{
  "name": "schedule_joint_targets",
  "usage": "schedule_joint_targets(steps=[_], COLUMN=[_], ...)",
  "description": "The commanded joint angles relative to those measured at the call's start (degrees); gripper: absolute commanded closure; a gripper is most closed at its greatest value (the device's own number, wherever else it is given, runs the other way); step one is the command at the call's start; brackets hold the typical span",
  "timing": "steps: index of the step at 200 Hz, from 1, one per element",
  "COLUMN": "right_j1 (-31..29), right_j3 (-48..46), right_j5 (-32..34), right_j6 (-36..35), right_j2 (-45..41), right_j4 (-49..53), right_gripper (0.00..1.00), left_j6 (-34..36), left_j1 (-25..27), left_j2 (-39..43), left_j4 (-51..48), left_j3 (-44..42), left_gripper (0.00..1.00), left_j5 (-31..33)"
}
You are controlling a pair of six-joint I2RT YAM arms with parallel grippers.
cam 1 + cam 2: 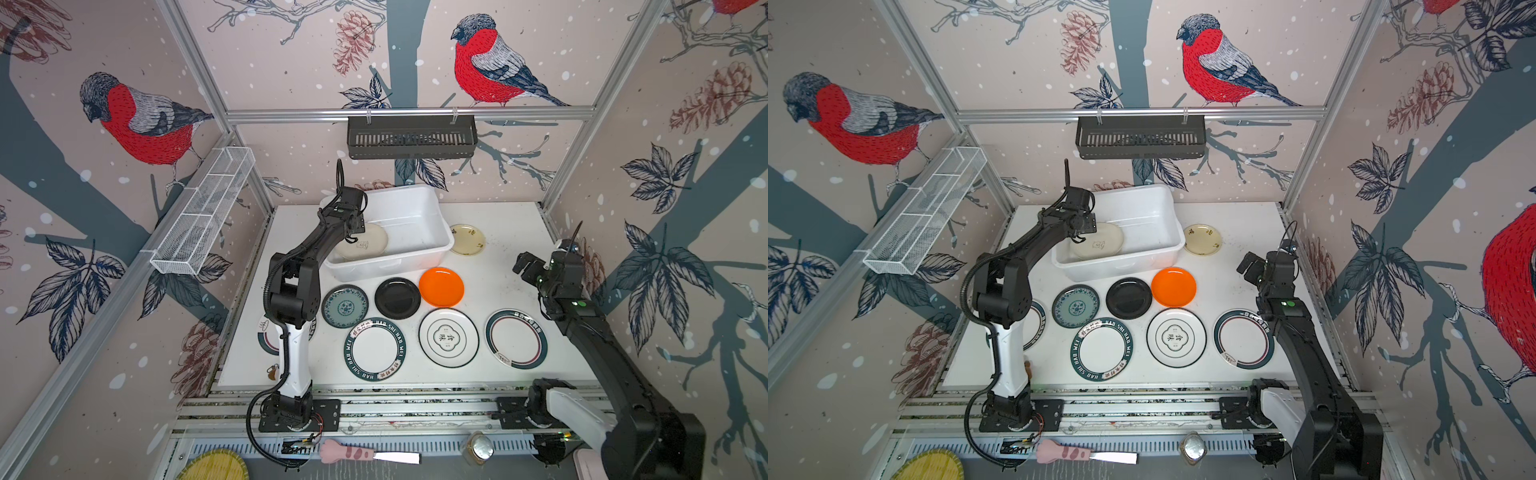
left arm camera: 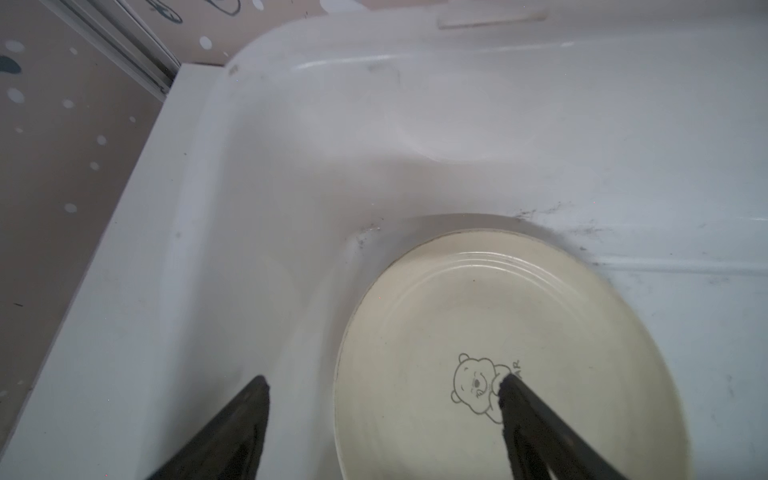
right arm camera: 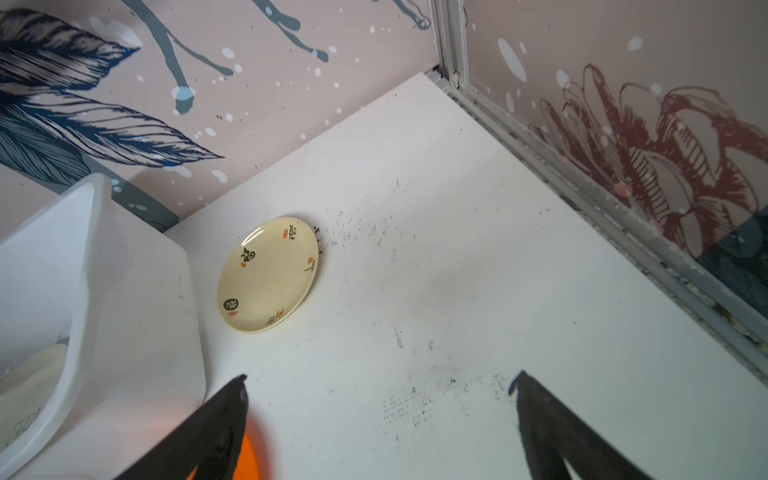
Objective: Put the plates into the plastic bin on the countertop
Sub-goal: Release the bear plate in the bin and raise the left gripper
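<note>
Cream bear plate point(image 2: 498, 332) lies in plastic bin point(image 1: 395, 266), near-left corner, rim close to the left wall; bin's right half bare. Left gripper point(image 2: 383, 380) above it, jaws spread, pinching nothing. On countertop point(image 1: 511, 232): small cream plate point(image 3: 268, 276) just right of bin, orange plate point(image 1: 441, 286) by its near-right corner. Right gripper point(image 3: 380, 377) spread, empty, over the bare right side.

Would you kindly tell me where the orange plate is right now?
In both top views the orange plate lies on the countertop near the middle, just in front of the plastic bin, with the black plate to its left.
</note>
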State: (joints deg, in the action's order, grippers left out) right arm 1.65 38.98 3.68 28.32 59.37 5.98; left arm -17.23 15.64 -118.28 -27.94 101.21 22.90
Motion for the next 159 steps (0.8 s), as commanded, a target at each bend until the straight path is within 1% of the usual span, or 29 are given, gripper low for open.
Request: schedule_joint_targets(steps=[1,9,25,47,62,82,97,110,132,159], right_j1=[1.3,2.0,2.9,4.6,6.0,6.6,6.1,5.5,4.4,3.8], right_j3=[1.9,2.3,3.1,2.9,2.9,3.3,3.4,4.5,6.9,8.3], right_j5=[-6.9,-10.0,-13.9,-19.5,-23.0,-27.7,-31.3,-32.3,-30.4,-30.6], right_j6=[0.1,0.3,0.4,1.7,3.8,7.7,10.7,11.1,10.2,12.2], right_j2=[3.0,4.1,6.1,9.6,12.1,18.4,22.1,24.6,28.2,32.7], right_j4=[3.0,3.1,3.2,0.4,-2.0,-6.7,-11.6,-13.1,-13.4,-18.2], right_gripper=[0.0,0.0,0.0,0.0,0.01,0.0,0.03,0.05,0.06,0.11], left_j6=[1.9,2.2,3.0,3.4,3.9,3.5,2.6,2.1,1.3,-1.4], left_j1=[1.2,1.6,2.6,4.1,4.7,5.3,6.0,7.0,8.1,8.3], left_j2=[4.7,6.7,10.4,15.9,20.7,27.7,32.3,36.0,41.2,45.8], left_j4=[6.6,8.4,11.2,15.1,19.8,27.4,29.9,31.4,32.8,35.8], left_j3=[-3.1,-4.5,-7.4,-12.3,-17.4,-25.6,-29.8,-32.9,-37.5,-42.8], left_gripper=[0.1,0.06,0.04,0.03,0.03,0.03,0.03,0.03,0.03,0.03], left_j5=[3.2,3.2,3.5,2.6,-1.2,-7.5,-9.6,-10.0,-11.1,-14.7])
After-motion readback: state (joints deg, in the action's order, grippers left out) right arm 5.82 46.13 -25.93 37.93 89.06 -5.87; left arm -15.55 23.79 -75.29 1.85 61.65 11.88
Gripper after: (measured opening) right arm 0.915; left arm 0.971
